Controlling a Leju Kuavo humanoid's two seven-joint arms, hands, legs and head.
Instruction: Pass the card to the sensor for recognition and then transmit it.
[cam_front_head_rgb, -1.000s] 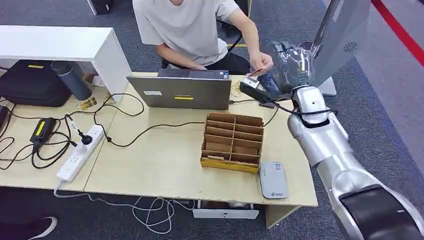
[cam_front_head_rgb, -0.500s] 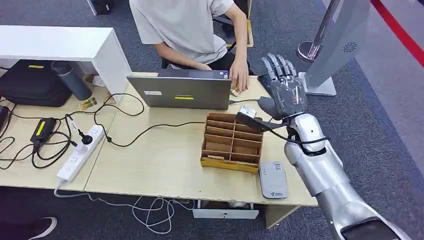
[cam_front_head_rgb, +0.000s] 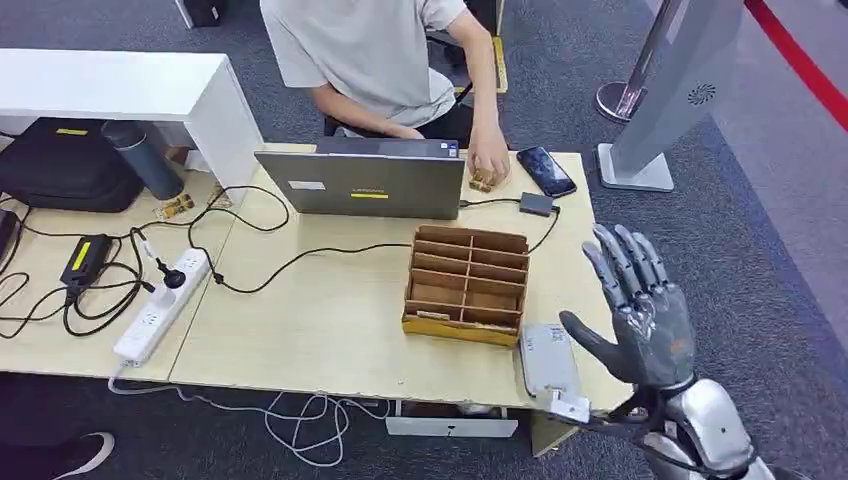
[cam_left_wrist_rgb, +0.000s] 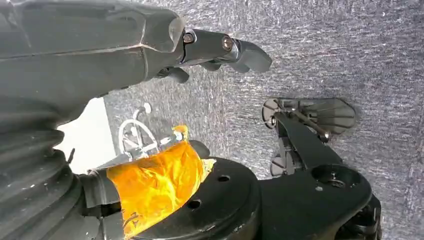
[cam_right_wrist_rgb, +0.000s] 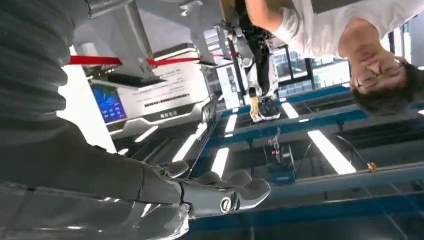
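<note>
The right robot hand hovers at the lower right of the head view, fingers spread and upright, holding nothing, just beside the right edge of the worktop. The left robot hand hangs over grey carpet in its wrist view; its fingers look loosely curled with nothing in them, though I cannot tell for certain how far they are closed.

No card can be made out. At the upper middle of the head view the person's hand rests on the worktop beside a phone, over something small that may be the card, too small to tell.

The grey sensor lies flat at the near edge, lower centre-right, just left of the right robot hand and beside the slotted box.

By my reading the handover is done and this is a retreat. To do it well, lower the arm clear of the sensor and the worktop corner, fingers kept apart.
</note>
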